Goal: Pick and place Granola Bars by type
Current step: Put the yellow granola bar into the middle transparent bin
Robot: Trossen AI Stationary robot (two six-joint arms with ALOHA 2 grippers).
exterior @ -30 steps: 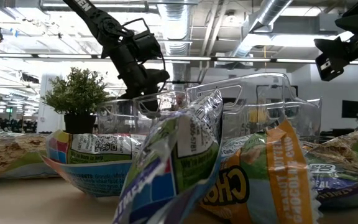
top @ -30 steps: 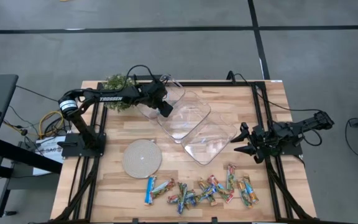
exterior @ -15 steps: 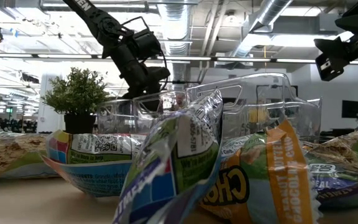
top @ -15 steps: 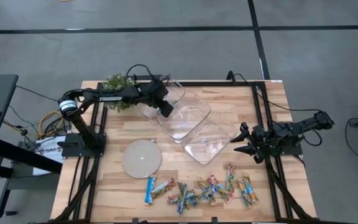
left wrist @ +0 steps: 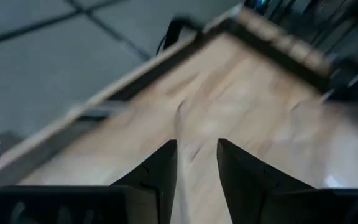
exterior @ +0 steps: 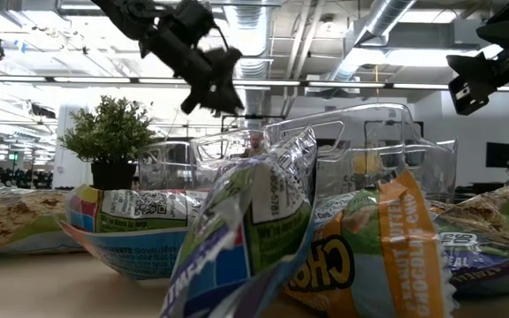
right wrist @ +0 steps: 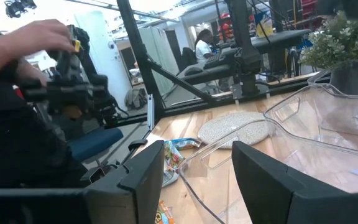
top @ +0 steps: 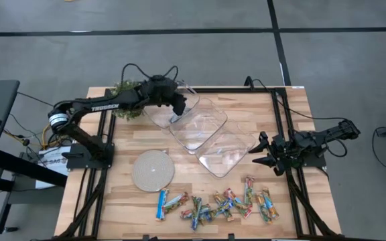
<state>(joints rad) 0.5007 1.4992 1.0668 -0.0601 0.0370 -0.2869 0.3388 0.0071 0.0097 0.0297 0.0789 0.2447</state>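
I have the left gripper (top: 178,106) above the far clear tray (top: 173,107), fingers slightly parted, empty — granola bars (top: 213,205) unsorted — right gripper (top: 263,152) parked open

The left wrist view is motion-blurred: wooden worktop (left wrist: 241,106), black frame and grey floor show. In the low view, granola bars (exterior: 263,221) hide the trays' bases.
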